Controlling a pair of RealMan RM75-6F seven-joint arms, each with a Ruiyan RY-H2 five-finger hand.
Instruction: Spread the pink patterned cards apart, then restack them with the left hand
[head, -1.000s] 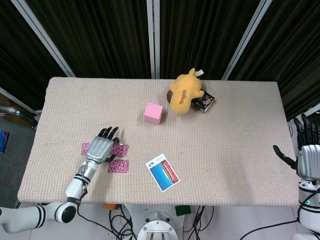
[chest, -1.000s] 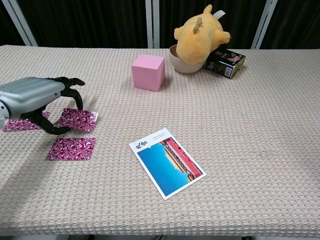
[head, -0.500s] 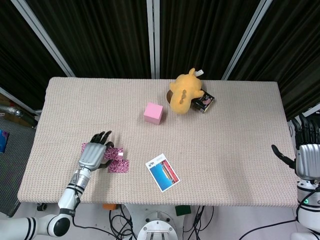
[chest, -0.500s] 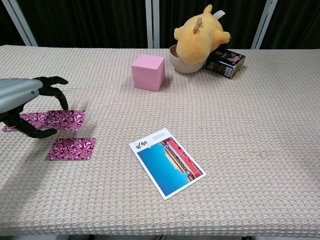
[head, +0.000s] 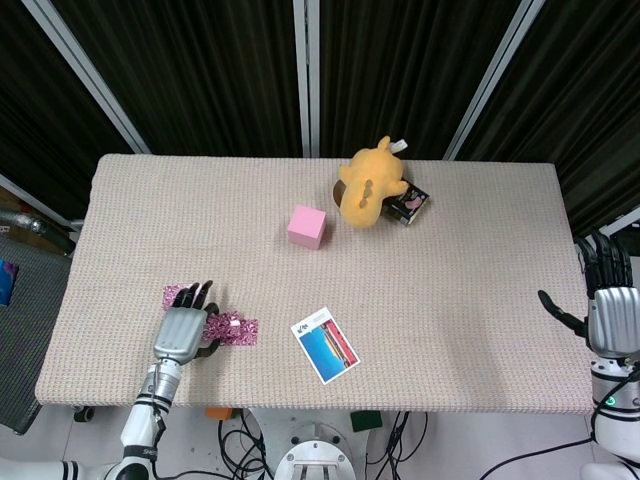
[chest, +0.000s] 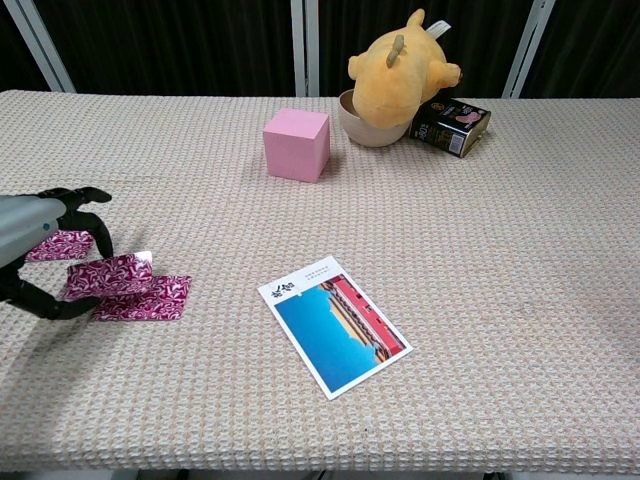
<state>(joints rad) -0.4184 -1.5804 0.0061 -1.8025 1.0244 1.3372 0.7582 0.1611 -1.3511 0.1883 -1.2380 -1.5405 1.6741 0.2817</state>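
Three pink patterned cards lie near the table's front left. My left hand (chest: 35, 255) (head: 183, 332) pinches one card (chest: 105, 274) between thumb and fingers, with its edge tilted up. That card overlaps a second card (chest: 150, 298) (head: 236, 327) lying flat on the cloth. A third card (chest: 62, 243) (head: 179, 295) lies just behind, partly hidden by the fingers. My right hand (head: 610, 312) hangs off the table's right edge with its fingers spread and nothing in it.
A blue and red postcard (chest: 333, 325) lies front centre. A pink cube (chest: 297, 143) stands mid-table. Behind it a yellow plush toy (chest: 400, 62) sits in a bowl (chest: 365, 128) next to a small dark box (chest: 451, 124). The table's front edge is close to my left hand.
My left hand has pulled back toward the front edge, dragging one card with it from beside the rear card onto the front card. The right hand has barely moved.
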